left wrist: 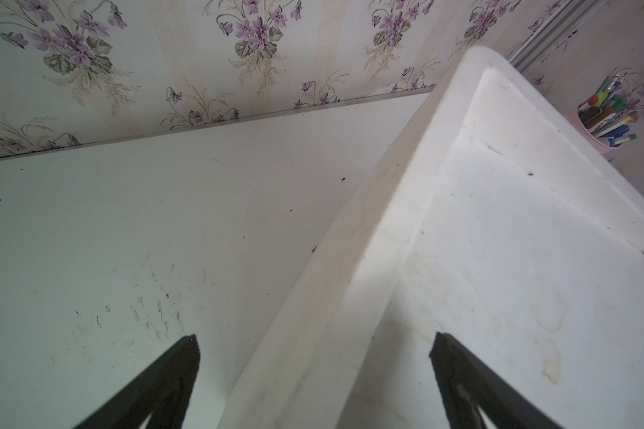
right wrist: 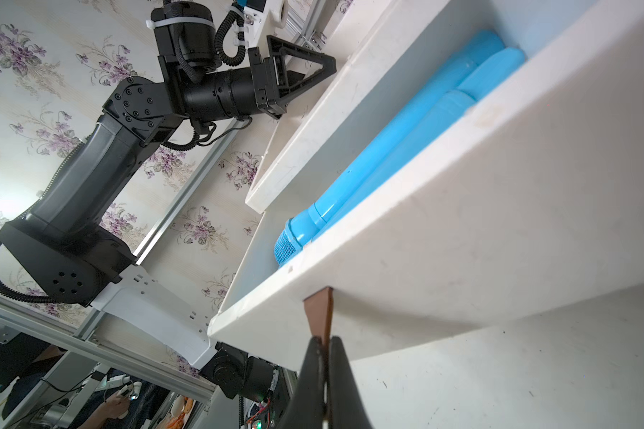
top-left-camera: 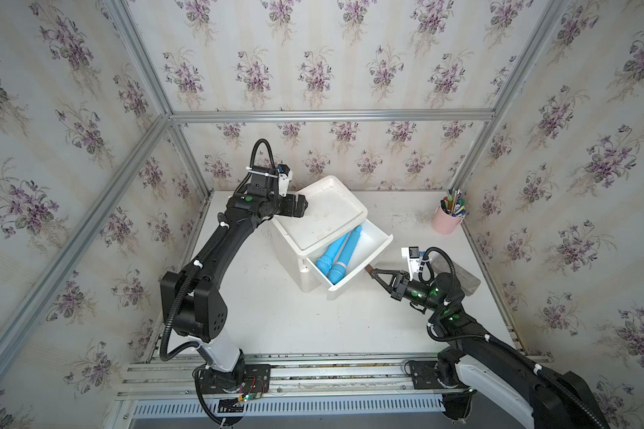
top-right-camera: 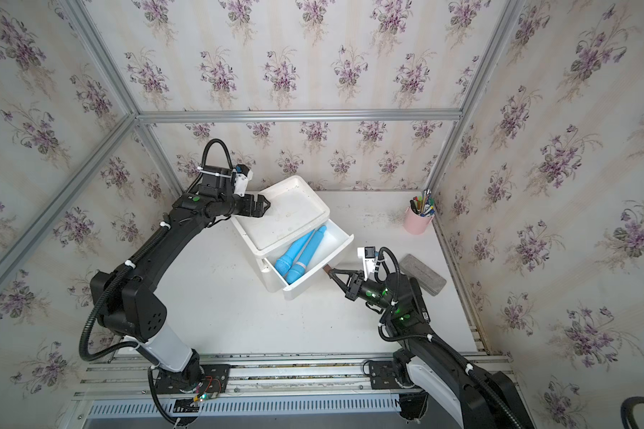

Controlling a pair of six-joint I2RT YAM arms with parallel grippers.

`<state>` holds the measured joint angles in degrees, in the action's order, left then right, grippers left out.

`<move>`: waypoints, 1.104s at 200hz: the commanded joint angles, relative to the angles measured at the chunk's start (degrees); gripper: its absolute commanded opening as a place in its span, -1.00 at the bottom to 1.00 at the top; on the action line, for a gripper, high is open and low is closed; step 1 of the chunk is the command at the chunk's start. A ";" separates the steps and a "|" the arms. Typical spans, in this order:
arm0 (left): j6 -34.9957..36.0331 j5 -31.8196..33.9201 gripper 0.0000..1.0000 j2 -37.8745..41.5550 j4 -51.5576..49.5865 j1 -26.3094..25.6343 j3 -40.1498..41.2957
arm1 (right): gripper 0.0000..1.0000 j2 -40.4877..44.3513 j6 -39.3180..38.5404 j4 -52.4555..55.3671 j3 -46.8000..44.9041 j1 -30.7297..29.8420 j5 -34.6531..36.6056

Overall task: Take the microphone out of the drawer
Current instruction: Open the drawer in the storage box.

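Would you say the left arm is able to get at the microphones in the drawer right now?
Probably yes: the drawer stands open, the microphones lie uncovered, and the left gripper is open over the box edge.

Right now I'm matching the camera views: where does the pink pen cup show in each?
Top view: pink pen cup at the table's far right corner.
Top view: same corner.
Left wrist: cup beyond the white drawer unit.
Right wrist: not in it.
Shared landmark: the drawer unit, in all four.
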<state>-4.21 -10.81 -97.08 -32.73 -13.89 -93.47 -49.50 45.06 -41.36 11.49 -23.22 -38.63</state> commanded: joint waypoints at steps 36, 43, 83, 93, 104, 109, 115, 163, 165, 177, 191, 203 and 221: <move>-0.89 2.68 0.99 -0.39 -3.39 0.26 -0.04 | -1.00 3.16 0.01 5.05 1.64 0.20 -0.70; -0.91 2.89 0.99 -0.32 -3.44 0.27 0.12 | -1.00 3.87 -0.33 6.36 1.85 0.20 -0.61; -0.64 3.82 0.99 -0.03 -3.48 0.35 -0.27 | -1.00 8.18 -1.99 12.86 1.32 0.50 0.38; -0.49 3.86 0.99 0.00 -3.48 0.36 -0.46 | -1.00 9.43 -1.90 13.76 1.01 0.63 0.56; -0.45 3.86 0.99 0.22 -3.48 0.35 -0.57 | -1.00 10.69 -1.89 14.53 0.69 0.72 0.97; -0.37 3.80 0.99 0.28 -3.46 0.42 -0.59 | -1.00 11.17 -1.90 14.83 0.63 0.77 1.09; -0.39 3.71 0.99 0.31 -3.48 0.36 -0.57 | -1.00 11.57 -1.94 15.20 0.62 0.85 1.34; 0.04 1.52 0.99 1.64 -3.39 0.36 -0.13 | -1.00 11.23 -1.80 13.99 0.47 1.00 1.01; 0.13 1.32 0.99 1.81 -3.39 0.36 -0.15 | -1.00 11.15 -1.84 13.82 0.47 0.99 0.97; 0.81 0.96 0.99 2.93 -3.39 0.35 -0.48 | -1.00 10.50 -1.82 12.85 0.76 1.00 1.00; 2.10 -2.43 0.99 4.51 -3.39 0.26 -1.12 | -1.00 9.72 -1.54 11.50 0.93 1.03 1.10; 2.90 -3.41 0.99 6.23 -3.39 0.18 -1.66 | -0.84 9.10 -1.31 10.22 1.00 0.99 1.09; 4.71 -4.82 0.99 8.77 -3.48 0.00 -2.49 | -0.29 8.88 -1.13 9.09 1.08 1.00 1.42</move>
<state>-2.63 -12.10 -90.91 -36.27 -13.63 -94.83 -40.38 43.51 -27.90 12.10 -22.15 -37.78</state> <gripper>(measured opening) 0.993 0.192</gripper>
